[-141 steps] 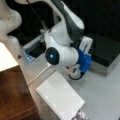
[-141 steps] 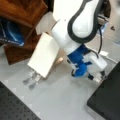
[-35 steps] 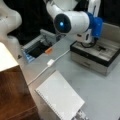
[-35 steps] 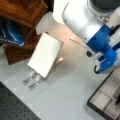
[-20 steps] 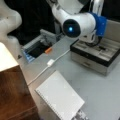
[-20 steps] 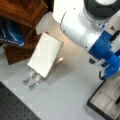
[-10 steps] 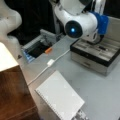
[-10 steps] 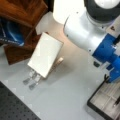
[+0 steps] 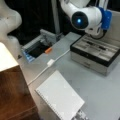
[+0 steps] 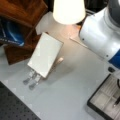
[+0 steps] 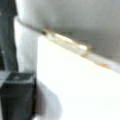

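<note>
I'm watching arm hovering over open tool case at a front view's right on desk. Hand hiding behind wrist; can't tell its grip. I'm worrying: blind descent risking clipping case rim, shoving it toward cable, notebook.

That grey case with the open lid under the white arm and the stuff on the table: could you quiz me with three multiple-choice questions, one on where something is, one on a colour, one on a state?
1. Where does the white spiral notebook lie in a front view?
A. bottom of the grey table
B. inside the case
C. on the wooden shelf

2. What colour is the small marker by the dark bin?
A. green
B. orange
C. purple

3. The grey tool case is:
A. shut
B. upside down
C. open

Answers: 1 A, it lies flat near the bottom edge. 2 B, plainly orange. 3 C, its tray shows.
</note>
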Motion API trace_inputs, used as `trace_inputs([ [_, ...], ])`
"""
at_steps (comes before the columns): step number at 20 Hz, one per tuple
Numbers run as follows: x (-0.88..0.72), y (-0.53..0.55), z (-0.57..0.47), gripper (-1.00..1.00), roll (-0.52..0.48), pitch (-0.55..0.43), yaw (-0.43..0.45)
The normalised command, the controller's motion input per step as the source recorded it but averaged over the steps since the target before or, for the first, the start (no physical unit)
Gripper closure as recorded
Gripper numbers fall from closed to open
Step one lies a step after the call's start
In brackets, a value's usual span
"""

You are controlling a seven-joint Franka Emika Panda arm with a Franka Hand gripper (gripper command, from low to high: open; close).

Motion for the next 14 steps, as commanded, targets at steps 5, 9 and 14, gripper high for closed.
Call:
trace_inputs([
  [5, -0.14, 0.52, -0.04, -1.00, -0.097, -0.025, -0.299],
  [9, 0.09, 0.04, 0.01, -1.00, 0.057, 0.067, -0.215],
  [14, 0.09, -0.04, -0.03, -1.00, 0.105, 0.116, -0.127],
])
